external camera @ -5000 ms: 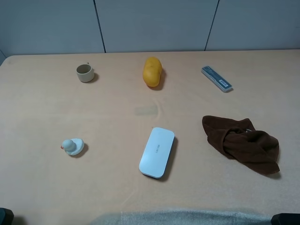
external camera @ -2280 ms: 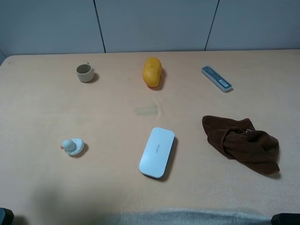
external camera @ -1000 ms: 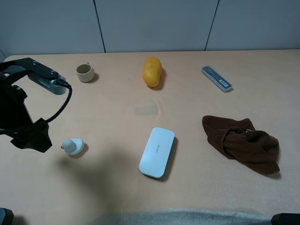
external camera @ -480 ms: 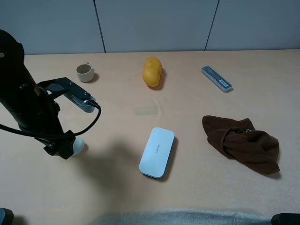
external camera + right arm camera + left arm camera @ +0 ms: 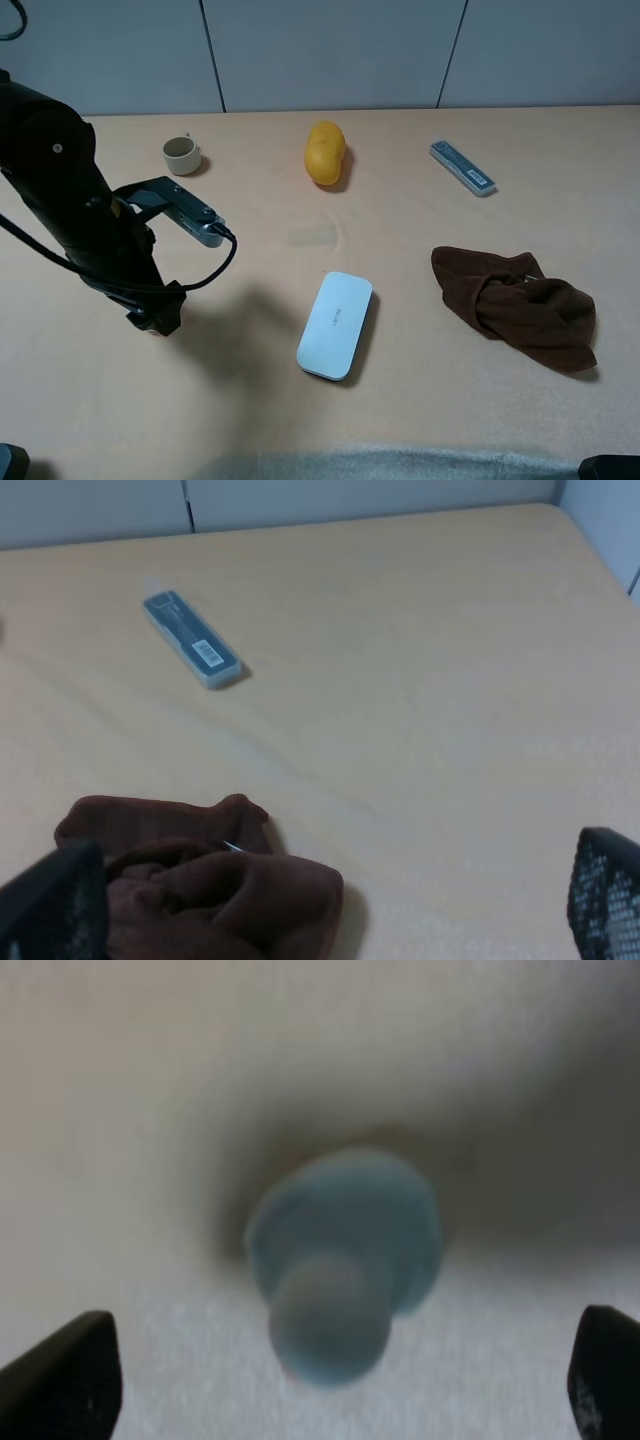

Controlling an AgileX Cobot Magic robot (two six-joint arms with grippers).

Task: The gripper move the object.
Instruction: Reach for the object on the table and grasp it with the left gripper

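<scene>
Left arm reached in over the left side of the desk (image 5: 300, 430), wrist pitched down, grey module (image 5: 186, 212) and a black cable loop hanging off it toward the desk's middle. Left gripper (image 5: 155, 322) sat low over the surface, about midway between the far and near edges, nearer the left edge than the centre.

Duck (image 5: 345, 1235) was hidden under that gripper in the high view. The left wrist view showed it, badly blurred: pale blue body, round head, resting on the desk. It lay between the 2 dark fingers (image 5: 60, 1375), which stood wide apart, 1 on each side, neither touching it as far as the blur allowed.

Right gripper (image 5: 325, 900) was spread open too, holding nothing, well above the desk and short of the brown cloth (image 5: 515, 305) by the right edge.

Others on the desk:
- beige cup (image 5: 181, 155), far-left, upright
- yellow oblong lump (image 5: 325, 152), far edge, centre
- slim blue-grey case (image 5: 462, 167), far-right, lying flat
- white oblong case (image 5: 336, 324), centre, toward the near edge, well apart from the left gripper
</scene>
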